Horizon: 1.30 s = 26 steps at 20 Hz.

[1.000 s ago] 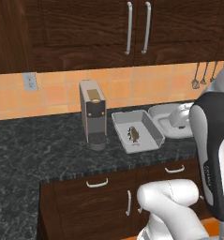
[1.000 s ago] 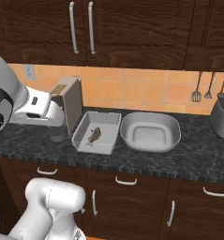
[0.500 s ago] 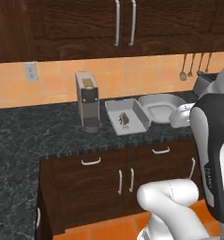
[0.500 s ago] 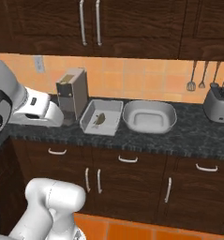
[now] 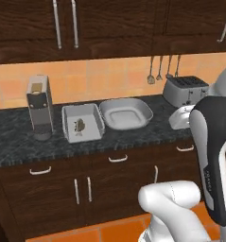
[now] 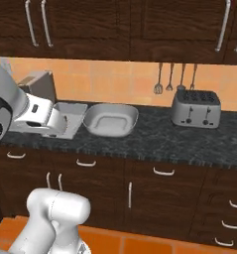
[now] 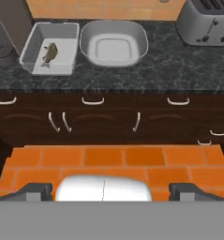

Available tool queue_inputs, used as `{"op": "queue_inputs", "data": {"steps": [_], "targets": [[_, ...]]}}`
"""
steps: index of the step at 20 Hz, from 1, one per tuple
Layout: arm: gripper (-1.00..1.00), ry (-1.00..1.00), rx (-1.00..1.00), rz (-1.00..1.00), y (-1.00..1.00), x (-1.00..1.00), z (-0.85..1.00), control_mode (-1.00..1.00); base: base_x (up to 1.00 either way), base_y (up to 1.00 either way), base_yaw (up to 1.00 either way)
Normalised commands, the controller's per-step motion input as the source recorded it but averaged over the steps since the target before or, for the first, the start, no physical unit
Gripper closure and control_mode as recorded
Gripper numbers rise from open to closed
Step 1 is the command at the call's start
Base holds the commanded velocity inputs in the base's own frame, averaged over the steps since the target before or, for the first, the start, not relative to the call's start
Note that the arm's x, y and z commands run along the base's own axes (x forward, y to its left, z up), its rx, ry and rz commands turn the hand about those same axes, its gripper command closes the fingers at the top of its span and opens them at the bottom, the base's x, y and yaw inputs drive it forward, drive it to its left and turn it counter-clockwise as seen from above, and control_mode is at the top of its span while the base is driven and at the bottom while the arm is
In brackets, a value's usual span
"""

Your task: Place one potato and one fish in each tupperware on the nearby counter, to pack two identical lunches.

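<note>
The tool is spread wide, holding nothing. Far ahead on the worktop, the square box holds a fish; just beside it sits the rounded dish.

On the counter before me: a coffee machine at left, the deep tupperware box holding a fish beside it, the shallow dish next, and the toaster rightmost.

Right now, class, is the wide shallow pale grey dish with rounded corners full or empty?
Empty. The wide shallow pale grey dish with rounded corners shows a bare floor in the hand view, while the deep square-cornered box beside it holds one small brown fish.
</note>
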Motion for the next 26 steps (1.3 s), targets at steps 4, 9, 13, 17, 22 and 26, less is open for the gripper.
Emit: {"op": "queue_inputs", "data": {"steps": [4, 9, 13, 17, 22, 26], "targets": [[-1.00, 0.00, 0.00, 0.00, 0.00, 0.00, 0.00, 1.00, 0.00, -1.00, 0.04], [-1.00, 0.00, 0.00, 0.00, 0.00, 0.00, 0.00, 1.00, 0.00, -1.00, 0.08], [-1.00, 0.00, 0.00, 0.00, 0.00, 0.00, 0.00, 1.00, -0.41, -1.00, 0.05], [-1.00, 0.00, 0.00, 0.00, 0.00, 0.00, 0.00, 1.00, -0.39, -0.97, 0.00], [-1.00, 0.00, 0.00, 0.00, 0.00, 0.00, 0.00, 1.00, 0.00, -1.00, 0.01], [-1.00, 0.00, 0.00, 0.00, 0.00, 0.00, 0.00, 1.00, 0.05, -1.00, 0.15]]}}
